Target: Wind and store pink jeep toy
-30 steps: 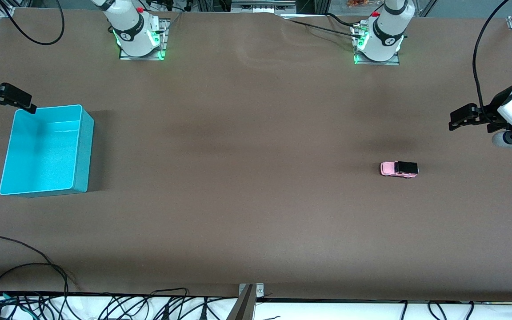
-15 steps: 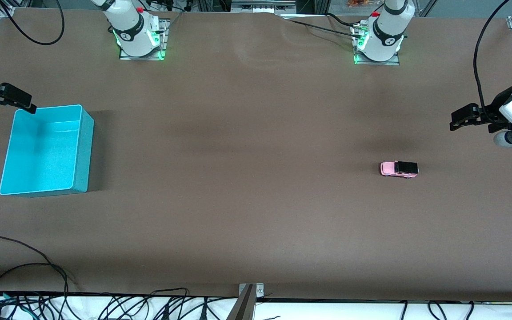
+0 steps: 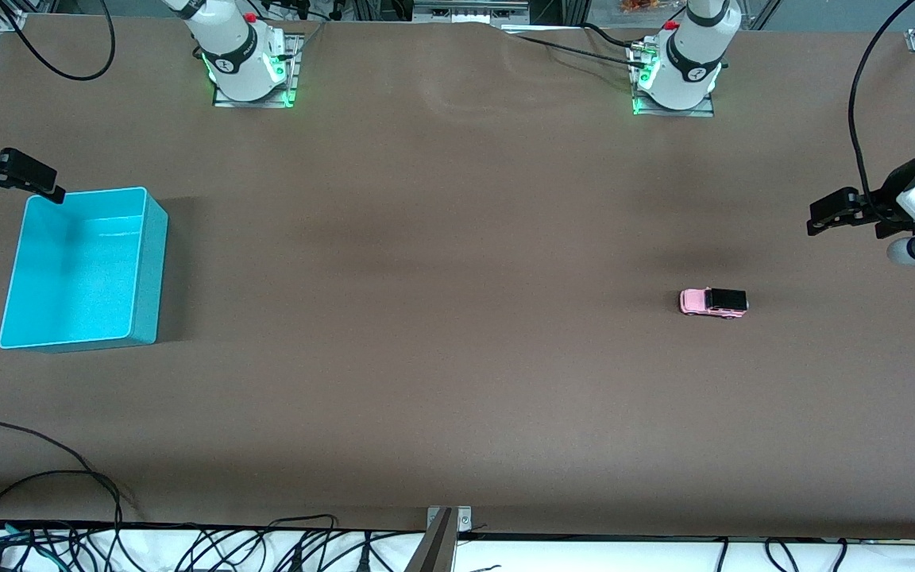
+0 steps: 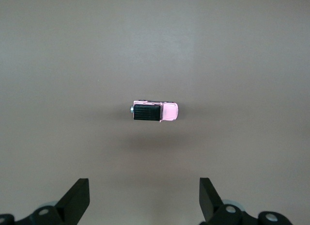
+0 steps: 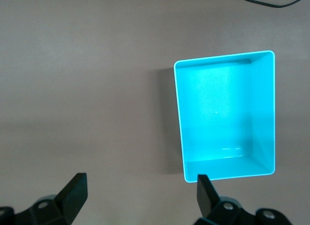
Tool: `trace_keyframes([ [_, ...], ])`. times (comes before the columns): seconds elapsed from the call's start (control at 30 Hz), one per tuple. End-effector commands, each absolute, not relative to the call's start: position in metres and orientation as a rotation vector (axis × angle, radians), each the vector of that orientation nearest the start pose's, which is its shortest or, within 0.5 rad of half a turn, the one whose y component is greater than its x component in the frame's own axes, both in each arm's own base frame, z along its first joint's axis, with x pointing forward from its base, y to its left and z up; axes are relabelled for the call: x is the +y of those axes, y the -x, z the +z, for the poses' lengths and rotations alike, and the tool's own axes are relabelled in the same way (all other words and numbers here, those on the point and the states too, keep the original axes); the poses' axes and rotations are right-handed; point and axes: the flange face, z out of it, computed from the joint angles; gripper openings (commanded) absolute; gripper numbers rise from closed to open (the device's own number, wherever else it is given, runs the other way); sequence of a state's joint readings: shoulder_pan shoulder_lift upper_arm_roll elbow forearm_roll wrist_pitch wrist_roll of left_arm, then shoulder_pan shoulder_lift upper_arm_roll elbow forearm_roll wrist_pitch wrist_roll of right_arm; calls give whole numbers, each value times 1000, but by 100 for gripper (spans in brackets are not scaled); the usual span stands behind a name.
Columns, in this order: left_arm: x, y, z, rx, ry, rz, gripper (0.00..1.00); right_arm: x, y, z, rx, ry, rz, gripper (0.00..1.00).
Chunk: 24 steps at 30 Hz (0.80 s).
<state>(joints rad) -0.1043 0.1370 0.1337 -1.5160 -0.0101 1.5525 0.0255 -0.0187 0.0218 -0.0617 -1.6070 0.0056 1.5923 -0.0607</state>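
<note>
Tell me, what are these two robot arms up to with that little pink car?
Nothing is being handled yet. The pink jeep toy sits alone on the brown table, toward the left arm's end. The left claw hangs open in the air at that end, its camera looking down on the toy. The right claw hangs open by the corner of the empty turquoise bin at the right arm's end.

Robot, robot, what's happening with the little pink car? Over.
Both grippers, left and right, open, empty. Pink jeep toy sits untouched on table. Nothing blocking it.
</note>
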Motion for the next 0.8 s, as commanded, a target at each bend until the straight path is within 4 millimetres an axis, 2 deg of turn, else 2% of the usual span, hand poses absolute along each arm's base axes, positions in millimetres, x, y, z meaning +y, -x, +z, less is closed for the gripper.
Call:
trace_keyframes([
  [0.0,15,-599,559,-228,3087,178,100,-44,-560,602,20,3130,49,100],
  [0.13,13,-604,544,-370,3060,211,100,-44,-560,602,15,3129,51,100],
  [0.33,20,-616,513,-697,2979,263,100,-44,-560,602,12,3131,52,100],
  [0.77,28,-642,456,-1411,2674,196,100,-44,-560,602,8,3129,51,100],
])
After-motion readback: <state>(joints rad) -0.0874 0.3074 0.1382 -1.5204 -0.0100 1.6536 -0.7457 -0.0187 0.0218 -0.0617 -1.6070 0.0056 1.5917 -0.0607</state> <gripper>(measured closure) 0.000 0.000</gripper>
